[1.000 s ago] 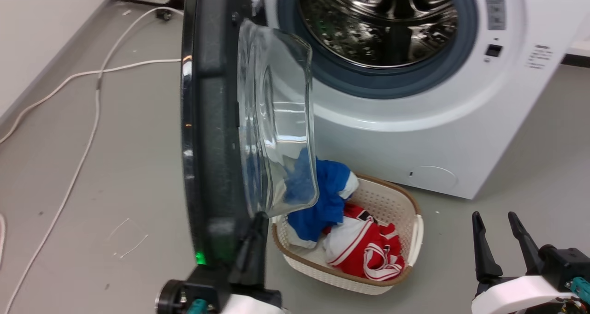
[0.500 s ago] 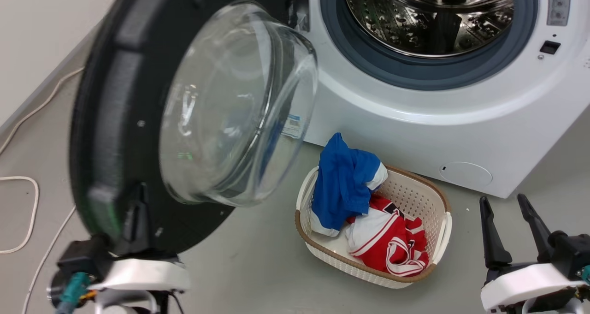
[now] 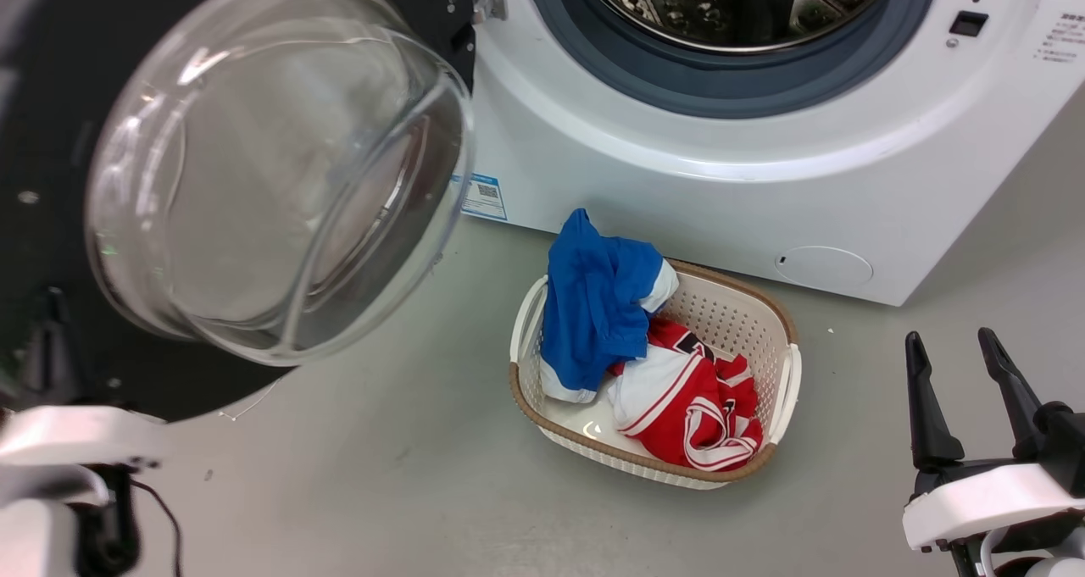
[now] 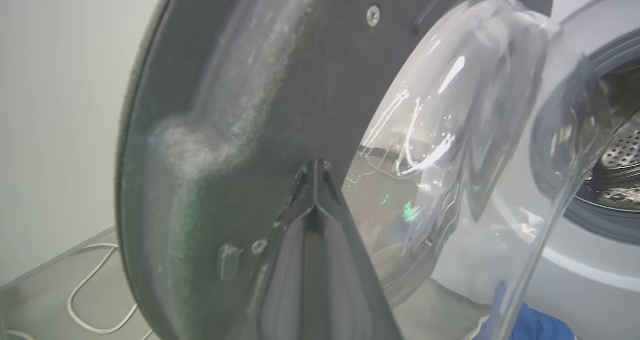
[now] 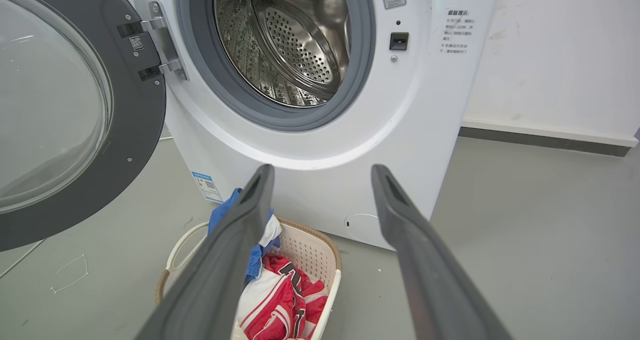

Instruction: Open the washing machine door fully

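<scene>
Black washing machine door [image 5: 145, 110] standing wide. You're pressing left claw [image 4: 315, 169], fingers together, on inner face; following hinge [image 5: 161, 35] arc, avoiding glass bowl [image 3: 271, 162]. Right claw [image 3: 962, 374] idling, spread.

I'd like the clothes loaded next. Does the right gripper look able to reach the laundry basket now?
Probably yes: the right gripper is open, only bare floor lies between it and the laundry basket, and the washing machine door hangs well off to the left.
</scene>
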You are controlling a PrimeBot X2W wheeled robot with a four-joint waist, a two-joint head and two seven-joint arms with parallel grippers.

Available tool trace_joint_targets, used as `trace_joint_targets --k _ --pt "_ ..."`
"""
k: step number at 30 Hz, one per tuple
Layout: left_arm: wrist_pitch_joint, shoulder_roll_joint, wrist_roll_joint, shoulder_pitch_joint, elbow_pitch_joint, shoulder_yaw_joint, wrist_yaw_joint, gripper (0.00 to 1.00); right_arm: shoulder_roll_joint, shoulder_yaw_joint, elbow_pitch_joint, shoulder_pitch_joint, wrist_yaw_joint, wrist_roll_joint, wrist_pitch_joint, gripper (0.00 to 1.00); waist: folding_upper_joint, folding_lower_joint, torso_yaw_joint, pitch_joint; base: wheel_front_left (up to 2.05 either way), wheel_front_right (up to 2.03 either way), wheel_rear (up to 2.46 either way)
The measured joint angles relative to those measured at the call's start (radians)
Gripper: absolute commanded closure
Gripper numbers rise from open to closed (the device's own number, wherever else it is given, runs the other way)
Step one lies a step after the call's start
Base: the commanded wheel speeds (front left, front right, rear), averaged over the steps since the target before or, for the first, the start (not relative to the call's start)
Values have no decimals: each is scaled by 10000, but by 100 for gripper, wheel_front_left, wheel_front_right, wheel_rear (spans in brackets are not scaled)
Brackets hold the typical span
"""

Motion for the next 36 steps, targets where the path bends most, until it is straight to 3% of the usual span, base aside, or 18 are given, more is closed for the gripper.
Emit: trace_joint_targets --k 6,14,25,36 --pt "2 462 -159 -575 1003 648 -146 100 8 -12 15 -13 0 2 2 0 0 0 -170 89 0 0 0" --pt "2 418 339 -499 1296 886 -221 100 125 -25 232 2 0 48 -61 0 0 0 -246 -204 0 0 0" --pt "2 -876 1593 1603 -593 545 -245 100 431 86 683 470 0 63 -161 0 0 0 -336 -1389 0 0 0" --pt "61 -2341 1946 2932 -1563 -1189 -660 100 525 238 773 612 0 -17 -163 0 0 0 -1259 -1897 0 0 0"
